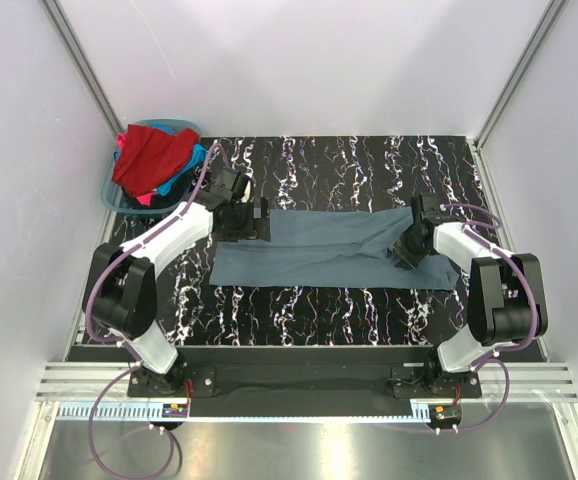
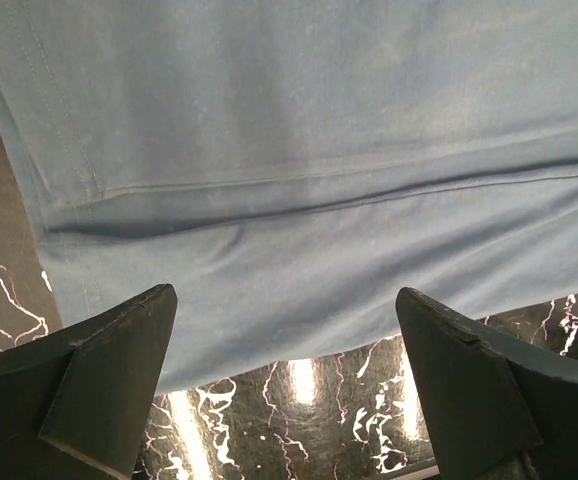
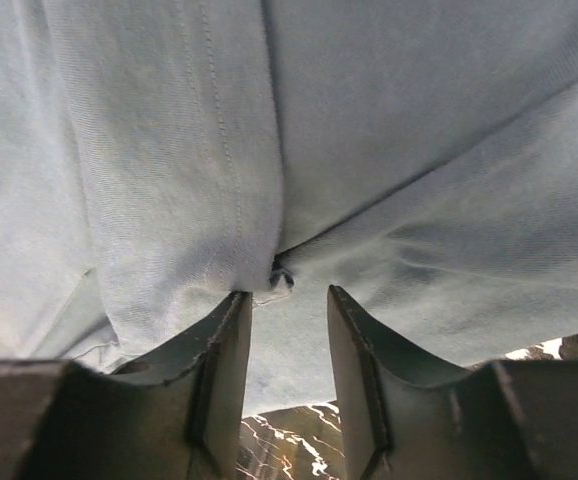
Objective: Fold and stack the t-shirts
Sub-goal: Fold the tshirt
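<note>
Risks, near to far:
- Right tool (image 3: 287, 295) sits at the right end of the slate grey-blue t-shirt (image 1: 319, 250). Its jaws stand narrow, with a gap between them, and a small pucker of cloth by a hem seam lies at the tips. I cannot tell whether the cloth is pinched. If only that pucker or the top layer is caught, a lift likely peels one layer away and undoes the fold, or the cloth slips out.
- The t-shirt lies as a long folded strip across the middle of the worktop (image 1: 349, 160), its right end bunched and uneven. Folding from that end probably gives a skewed edge.
- Left tool (image 2: 284, 300) stands wide and holds nothing, over the strip's far left corner. If it comes down off the hem, it may grab the body cloth and drag the strip askew.
- With one end lifted alone, the strip may slide on the glossy worktop.

Counts:
- Arms 2, tools 2.
- T-shirts on the worktop: 1.
- Teal-blue basket (image 1: 112, 195): 1, at the far left corner.
- In the basket: red garment (image 1: 154, 155) 1, bright blue garment (image 1: 194, 158) 1, pink garment (image 1: 141, 200) 1. All are heaped and partly hidden, so more may lie beneath.
</note>
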Controlling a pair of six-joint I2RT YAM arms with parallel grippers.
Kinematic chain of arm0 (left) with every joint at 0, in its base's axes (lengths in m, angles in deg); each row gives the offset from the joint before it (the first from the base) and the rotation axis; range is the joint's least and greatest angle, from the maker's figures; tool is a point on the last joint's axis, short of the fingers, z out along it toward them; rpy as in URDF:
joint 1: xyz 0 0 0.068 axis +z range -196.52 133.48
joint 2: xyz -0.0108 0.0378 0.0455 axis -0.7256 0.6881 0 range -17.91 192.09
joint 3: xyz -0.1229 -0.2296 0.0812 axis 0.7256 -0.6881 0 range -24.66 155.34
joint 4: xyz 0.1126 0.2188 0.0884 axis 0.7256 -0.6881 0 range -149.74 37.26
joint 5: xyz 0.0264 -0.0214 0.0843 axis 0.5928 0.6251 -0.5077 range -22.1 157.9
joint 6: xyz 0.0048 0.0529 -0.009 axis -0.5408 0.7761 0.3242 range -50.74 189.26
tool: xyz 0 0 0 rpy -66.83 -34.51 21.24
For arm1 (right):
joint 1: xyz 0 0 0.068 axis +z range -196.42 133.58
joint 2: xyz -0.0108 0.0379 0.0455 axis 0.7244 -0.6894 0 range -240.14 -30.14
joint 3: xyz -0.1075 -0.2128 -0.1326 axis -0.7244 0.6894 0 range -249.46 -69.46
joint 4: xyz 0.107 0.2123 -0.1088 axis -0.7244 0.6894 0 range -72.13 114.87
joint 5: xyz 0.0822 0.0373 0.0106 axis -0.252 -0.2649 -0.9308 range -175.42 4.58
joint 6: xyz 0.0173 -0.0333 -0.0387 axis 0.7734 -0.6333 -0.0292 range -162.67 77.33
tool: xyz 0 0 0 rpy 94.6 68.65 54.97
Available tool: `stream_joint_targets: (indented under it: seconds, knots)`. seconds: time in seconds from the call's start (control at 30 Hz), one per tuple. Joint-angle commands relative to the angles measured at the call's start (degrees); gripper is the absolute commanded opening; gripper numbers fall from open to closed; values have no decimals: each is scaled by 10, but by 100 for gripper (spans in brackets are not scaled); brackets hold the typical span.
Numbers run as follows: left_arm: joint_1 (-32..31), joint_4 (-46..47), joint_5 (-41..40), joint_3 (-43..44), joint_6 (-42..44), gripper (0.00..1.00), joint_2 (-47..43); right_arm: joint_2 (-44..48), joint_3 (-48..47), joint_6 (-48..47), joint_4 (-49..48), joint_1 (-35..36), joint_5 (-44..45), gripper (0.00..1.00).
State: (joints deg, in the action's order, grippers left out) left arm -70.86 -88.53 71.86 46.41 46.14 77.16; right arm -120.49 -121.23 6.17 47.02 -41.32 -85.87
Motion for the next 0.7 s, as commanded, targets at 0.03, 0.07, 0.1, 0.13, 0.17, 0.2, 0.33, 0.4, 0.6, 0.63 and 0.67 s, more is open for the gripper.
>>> stream_joint_targets:
  seconds: [0.03,0.07,0.1,0.13,0.17,0.2,0.33,0.4,0.6,0.63,0.67]
  knots:
    - [-3,28,13,-9,-10,99,-36,-2,-11,1,-26,6,17,40]
    - [-3,29,15,-9,-10,99,-36,-1,-12,1,-27,6,15,38]
    - [-4,29,14,-9,-11,99,-37,-2,-16,1,-28,6,13,36]
    - [-4,29,14,-9,-11,99,-37,1,-18,1,-28,7,14,32]
    - [-3,30,12,-10,-12,99,-38,1,-19,1,-28,8,14,29]
    - [-4,31,11,-10,-11,99,-39,3,-21,2,-30,8,17,26]
    - [-4,34,14,-14,-15,99,-36,-10,-27,-3,-44,8,18,6]
    - [-4,36,18,-15,-16,99,-36,-16,-39,-9,-46,8,19,0]
    - [-4,36,16,-21,-14,99,-43,-24,-61,-34,-54,9,22,0]
    - [-4,37,17,-22,-15,99,-45,-23,-63,-37,-56,9,22,0]
    - [-4,38,16,-23,-15,99,-47,-23,-67,-41,-56,9,21,0]
